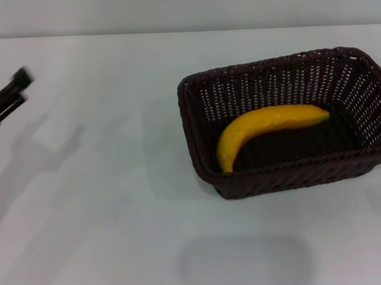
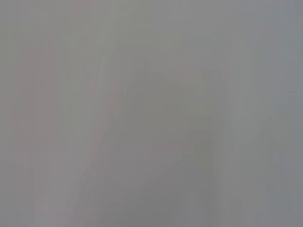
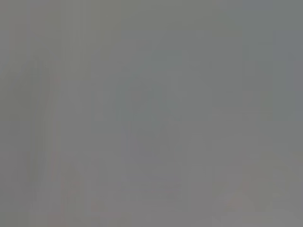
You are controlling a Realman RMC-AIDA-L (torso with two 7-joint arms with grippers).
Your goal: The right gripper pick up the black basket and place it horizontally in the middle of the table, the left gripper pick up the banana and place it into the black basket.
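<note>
Banana point(image 1: 265, 130) lies inside the black basket point(image 1: 292, 176), curved along its floor with one end toward the near left corner and the other toward the far right wall, so by my reading both placing steps are done and only clearing the arms is left. That basket sits on the white desk point(image 1: 117, 201) to the right of centre, long side roughly across the view, its right wall cut off by the frame edge. At the far left edge the left end effector point(image 1: 10, 99) hangs above the desk, well apart from the basket; its slim black fingers are spread wide and grip nothing, though they are blurred and partly cropped. No next grasp seems called for. Nothing of the right end effector shows in any view, and both wrist views give only featureless grey.
</note>
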